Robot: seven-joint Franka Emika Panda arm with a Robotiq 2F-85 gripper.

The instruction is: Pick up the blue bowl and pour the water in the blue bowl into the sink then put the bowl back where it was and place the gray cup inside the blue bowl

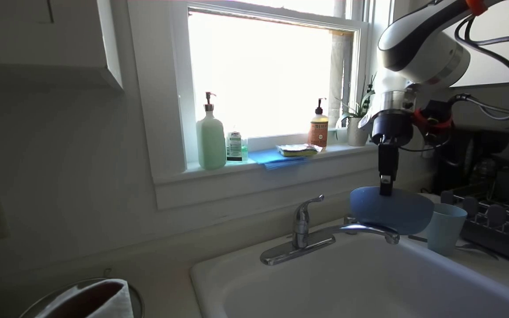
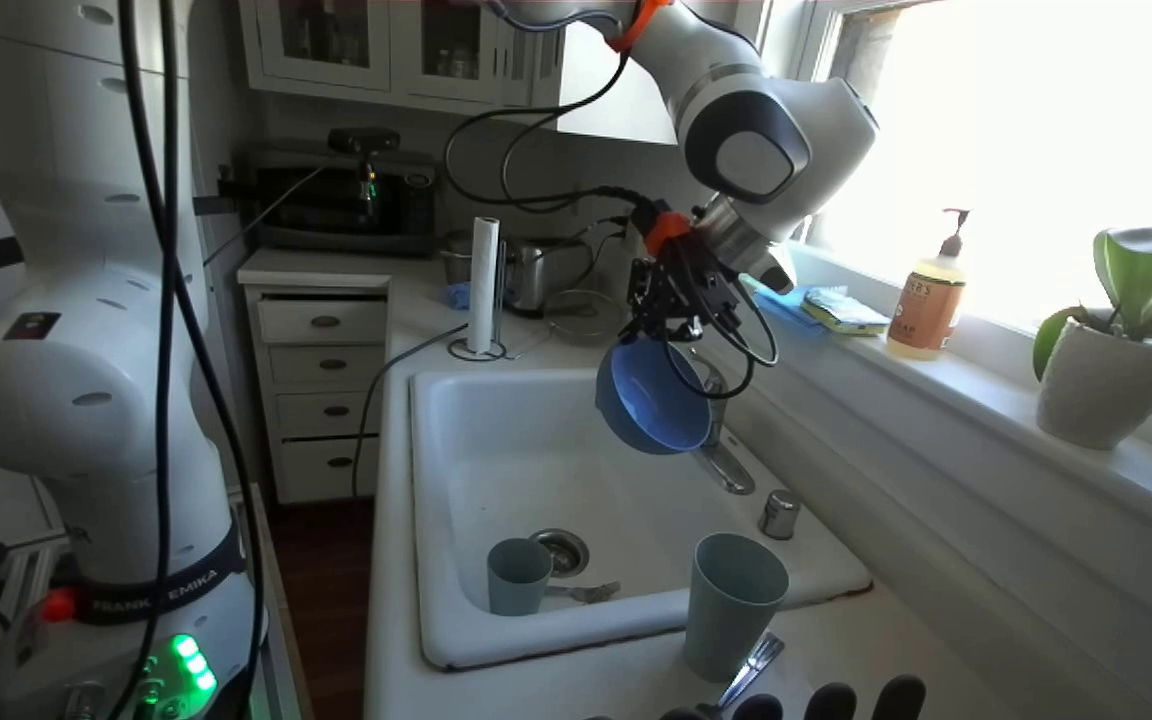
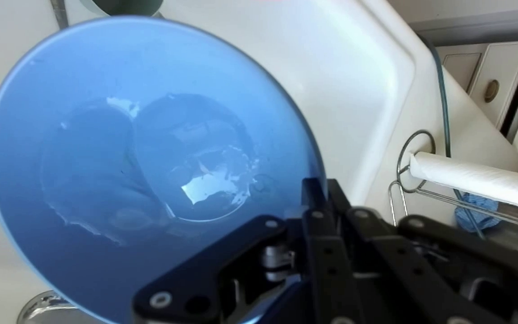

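Note:
My gripper [image 3: 324,193] is shut on the rim of the blue bowl [image 3: 106,67], one finger inside and one outside. Some water [image 3: 214,180] glints in the bottom of that bowl. In both exterior views the blue bowl [image 1: 391,214] [image 2: 648,400] hangs in the air near the faucet [image 1: 301,225], above the far part of the white sink [image 2: 556,430]; it looks tilted. On the counter beside the basin stands a gray cup [image 2: 736,605] [image 1: 444,229]. A smaller cup of similar colour [image 2: 519,577] sits inside the sink, by the drain.
A fork [image 2: 596,592] lies in the basin. Cutlery [image 2: 756,665] and a dish rack [image 1: 502,221] are near the counter cup. Soap bottles [image 1: 211,141] [image 1: 318,130] and a potted plant [image 2: 1106,370] line the sill. A paper towel holder [image 2: 484,285] stands behind the sink.

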